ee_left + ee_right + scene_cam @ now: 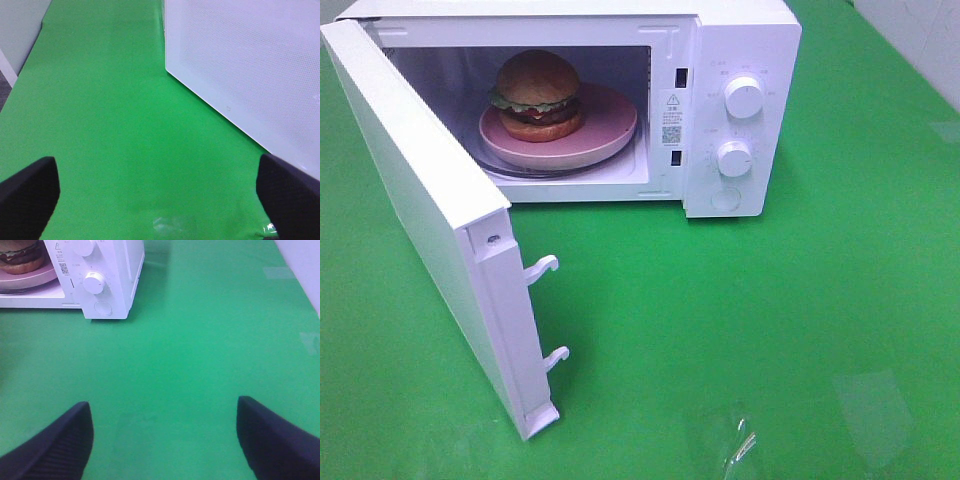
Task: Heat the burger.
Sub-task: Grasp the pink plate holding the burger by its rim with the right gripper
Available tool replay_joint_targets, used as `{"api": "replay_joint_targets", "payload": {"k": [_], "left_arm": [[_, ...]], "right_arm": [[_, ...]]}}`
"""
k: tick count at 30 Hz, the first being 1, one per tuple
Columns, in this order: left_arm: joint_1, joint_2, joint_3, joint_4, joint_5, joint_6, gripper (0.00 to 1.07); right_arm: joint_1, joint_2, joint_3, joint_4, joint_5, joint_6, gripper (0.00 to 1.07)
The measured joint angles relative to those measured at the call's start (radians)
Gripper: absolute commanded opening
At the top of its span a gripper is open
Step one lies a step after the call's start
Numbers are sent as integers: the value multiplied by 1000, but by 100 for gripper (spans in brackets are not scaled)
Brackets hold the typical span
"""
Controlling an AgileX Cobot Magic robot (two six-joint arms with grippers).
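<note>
Now, starting at the left, our left gripper (159,200) hangs over the green cloth (100,125), its dark fingers (27,197) spread wide with nothing between them, and the outer face of the microwave door (250,65) stands close beside it. From above we see that door swung open, leaving the cavity of the white microwave (745,40) exposed. Inside it the burger (538,95) sits on a pink plate (610,125), toward the plate's left side, well apart from both sets of jaws. Right of the cavity are two round knobs (744,98), one above the other. Our right gripper (165,440) is likewise released and empty above bare cloth, facing the microwave's front right corner from a distance.
</note>
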Motion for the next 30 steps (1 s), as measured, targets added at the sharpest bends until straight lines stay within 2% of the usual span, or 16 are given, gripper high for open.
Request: {"api": "replay_joint_targets", "payload": {"k": [30], "left_arm": [[0,0,0,0,0,0,100]], "right_arm": [[0,0,0,0,0,0,75]]}}
